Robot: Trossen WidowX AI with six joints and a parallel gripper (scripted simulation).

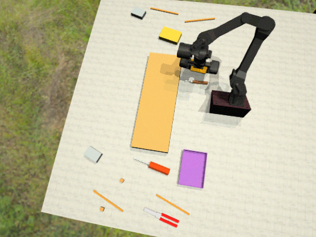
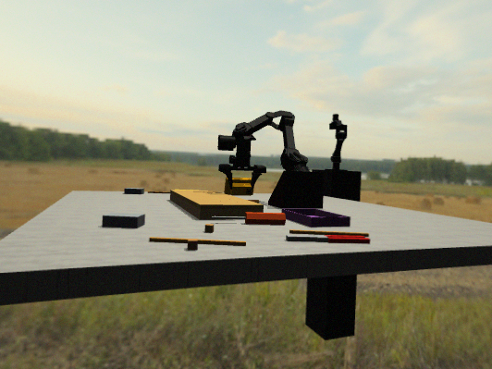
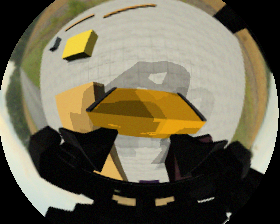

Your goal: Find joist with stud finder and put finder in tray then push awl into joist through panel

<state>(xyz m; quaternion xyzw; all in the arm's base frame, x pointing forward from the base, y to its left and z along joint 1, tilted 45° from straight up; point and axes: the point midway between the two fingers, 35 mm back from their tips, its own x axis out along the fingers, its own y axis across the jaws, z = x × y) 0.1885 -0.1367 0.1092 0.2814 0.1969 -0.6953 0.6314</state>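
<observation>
My gripper (image 1: 199, 66) (image 2: 239, 185) (image 3: 144, 125) points down and is shut on the orange-yellow stud finder (image 1: 199, 70) (image 2: 239, 190) (image 3: 145, 112), one finger at each end. The stud finder is beside the far end of the floor panel (image 1: 155, 108) (image 2: 208, 199) (image 3: 72, 106); whether it touches the table is not clear. The brown-handled awl (image 1: 199, 82) lies near the gripper in the top view, its thin tip toward the panel. The purple tray (image 1: 192, 168) (image 2: 319, 221) stands beyond the panel's near end. The joist is hidden.
A red-handled screwdriver (image 1: 158, 168) (image 2: 264, 218) lies between panel and tray. A yellow block (image 1: 170, 34) (image 3: 80, 46) lies behind the panel. Pliers (image 1: 169, 220), grey blocks (image 1: 93, 154) (image 2: 123, 220), thin orange sticks (image 1: 173, 204) and small cubes (image 1: 122, 180) lie around.
</observation>
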